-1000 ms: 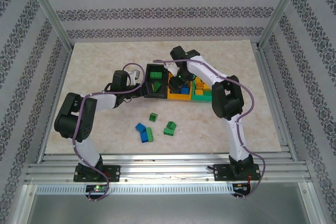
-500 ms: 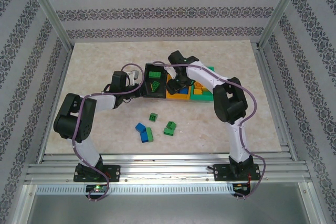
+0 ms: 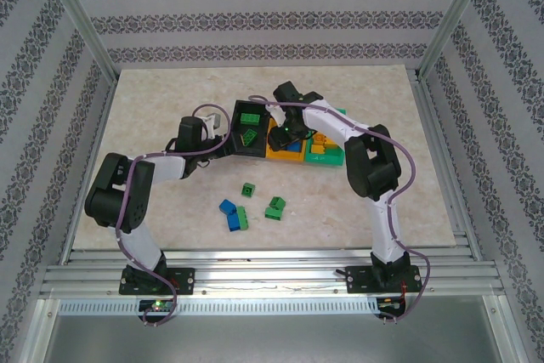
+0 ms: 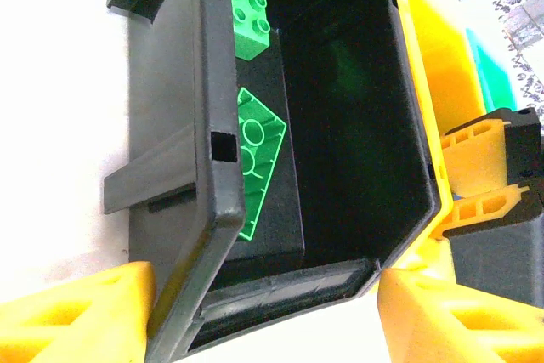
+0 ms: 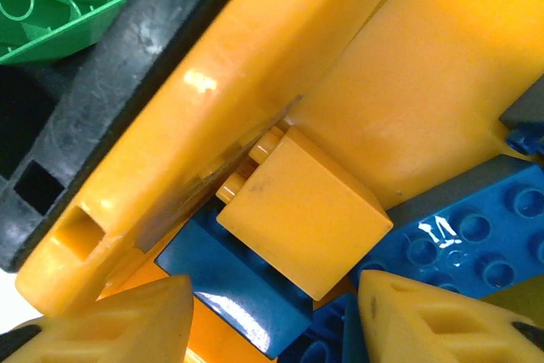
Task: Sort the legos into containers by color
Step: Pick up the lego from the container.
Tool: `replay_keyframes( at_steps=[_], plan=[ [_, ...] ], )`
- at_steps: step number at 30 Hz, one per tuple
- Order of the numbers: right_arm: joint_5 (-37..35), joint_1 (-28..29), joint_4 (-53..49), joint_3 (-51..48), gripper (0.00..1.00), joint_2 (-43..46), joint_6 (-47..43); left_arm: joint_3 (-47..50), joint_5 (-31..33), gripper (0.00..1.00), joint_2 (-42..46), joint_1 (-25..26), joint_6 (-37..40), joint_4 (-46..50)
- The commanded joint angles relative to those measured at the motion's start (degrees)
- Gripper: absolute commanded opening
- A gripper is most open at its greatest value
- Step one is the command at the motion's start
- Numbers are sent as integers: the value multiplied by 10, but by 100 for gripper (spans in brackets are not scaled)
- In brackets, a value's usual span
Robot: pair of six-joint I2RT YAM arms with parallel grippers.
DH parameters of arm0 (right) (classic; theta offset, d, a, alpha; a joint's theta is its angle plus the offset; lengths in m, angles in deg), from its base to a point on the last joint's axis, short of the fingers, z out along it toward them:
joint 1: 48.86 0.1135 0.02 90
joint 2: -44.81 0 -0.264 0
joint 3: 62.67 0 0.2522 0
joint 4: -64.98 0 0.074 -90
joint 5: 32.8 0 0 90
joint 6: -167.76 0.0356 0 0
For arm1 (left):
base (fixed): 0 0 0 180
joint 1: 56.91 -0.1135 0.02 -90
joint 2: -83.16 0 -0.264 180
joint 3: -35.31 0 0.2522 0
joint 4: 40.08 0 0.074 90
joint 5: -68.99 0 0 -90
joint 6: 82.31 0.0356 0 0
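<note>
Legos lie loose on the table, nearest the arm bases. One green brick sits apart. A blue brick lies just beside a blue and green pair that touch side by side. The rest of this group is green.

Next out, the left gripper reaches in low from the left. Its fingers stand part open at the near left corner of the black bin. Both the bin's inside and its ribbed outer face show in the left wrist view. Two green pieces lie inside: a studded brick toward the far end, and a larger piece with its hollow underside up.

Touching the black bin on its right is the yellow-orange bin. The right gripper hangs inside it with fingers spread and nothing between them. Just beyond the fingertips a yellow-orange brick leans against the bin wall. It rests on blue bricks.

Furthest right in the row, the green bin holds yellow-orange pieces.
</note>
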Motion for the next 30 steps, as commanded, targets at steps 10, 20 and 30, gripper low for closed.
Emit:
replay_keyframes(
  at_steps=[10,20,30],
  plan=[
    [22,7,86,-44,52,-15,-13,3,-76,68,15,15,-10,-3],
    [26,-5,27,15,54,-7,-198,-14,-75,68,3,15,-12,4],
    [38,-26,-100,161,59,-108,-326,-41,-64,68,1,11,21,59]
  ],
)
